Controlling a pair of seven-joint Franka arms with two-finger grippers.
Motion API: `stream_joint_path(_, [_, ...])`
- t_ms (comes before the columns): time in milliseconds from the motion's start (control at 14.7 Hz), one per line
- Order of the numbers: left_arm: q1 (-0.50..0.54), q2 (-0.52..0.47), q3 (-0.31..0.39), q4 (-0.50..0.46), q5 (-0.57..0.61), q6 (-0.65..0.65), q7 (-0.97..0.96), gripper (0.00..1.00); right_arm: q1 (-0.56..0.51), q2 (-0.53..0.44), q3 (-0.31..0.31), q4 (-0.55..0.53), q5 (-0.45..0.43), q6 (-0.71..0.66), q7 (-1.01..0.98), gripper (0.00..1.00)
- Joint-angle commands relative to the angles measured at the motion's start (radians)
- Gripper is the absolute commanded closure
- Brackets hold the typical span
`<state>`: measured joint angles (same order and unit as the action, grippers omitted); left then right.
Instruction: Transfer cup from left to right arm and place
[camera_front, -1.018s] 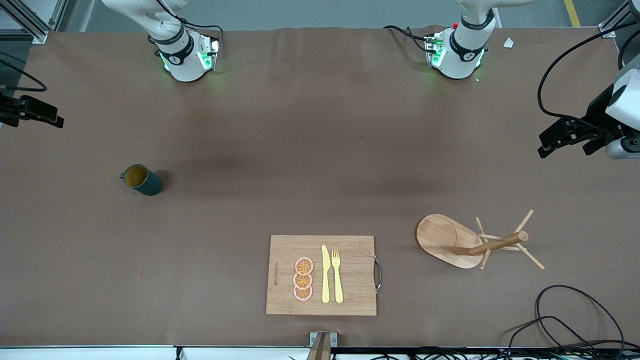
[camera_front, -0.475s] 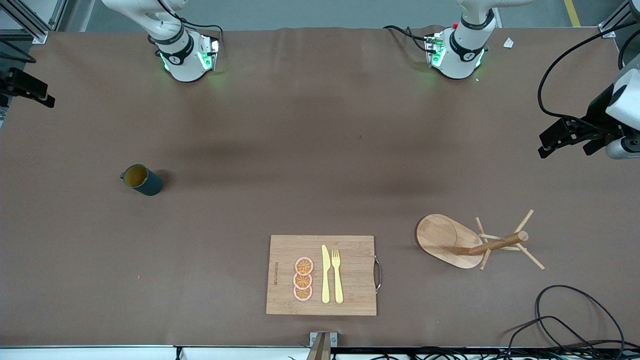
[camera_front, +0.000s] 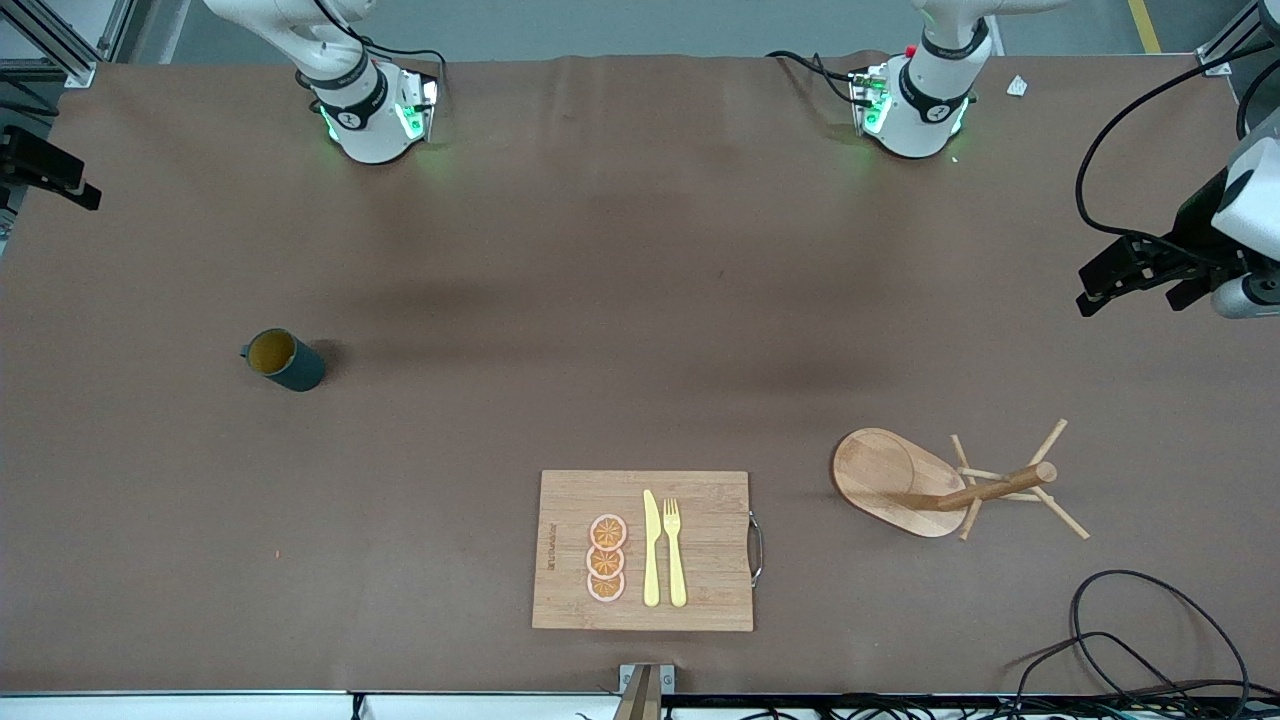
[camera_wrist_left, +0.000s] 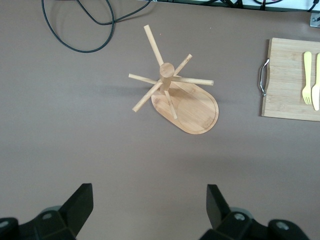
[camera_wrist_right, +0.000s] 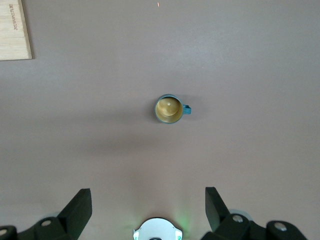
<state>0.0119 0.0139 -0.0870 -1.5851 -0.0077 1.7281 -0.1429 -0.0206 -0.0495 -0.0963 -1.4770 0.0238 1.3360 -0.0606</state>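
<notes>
— Teal ribbed mug with a loop handle and yellowish-brown inside (camera_front: 284, 359): it stands upright on the brown table cover (camera_front: 640, 300), toward the right arm's end, untouched. How would you take it?

— Both pincers are spread and empty. The right gripper (camera_wrist_right: 148, 210) hangs high above the mug; the left gripper (camera_wrist_left: 150, 205) waits over the wooden peg rack with its oval base (camera_wrist_left: 177, 95). Descend straight, straddle the ribbed wall clear of the handle, and close gently: glazed sides probably slip.
</notes>
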Motion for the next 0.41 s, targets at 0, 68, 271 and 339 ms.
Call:
stream_joint_path(0, [0.003,-0.015,-0.004,-0.007,0.017,0.007,0.011,0.00,-0.016,-0.027,0.006,-0.037,0.021,0.023,-0.011,0.00])
stream_joint_path(68, [0.005,-0.014,-0.004,-0.007,0.017,0.007,0.011,0.00,-0.016,-0.027,0.006,-0.043,0.019,0.028,-0.018,0.00])
stream_joint_path(271, [0.005,-0.014,-0.004,-0.006,0.015,0.008,0.011,0.00,-0.016,-0.027,0.006,-0.049,0.011,0.040,-0.027,0.00])
stream_joint_path(339, [0.005,-0.012,-0.004,-0.006,0.014,0.008,0.011,0.00,-0.015,-0.027,0.006,-0.049,0.007,0.043,-0.028,0.00])
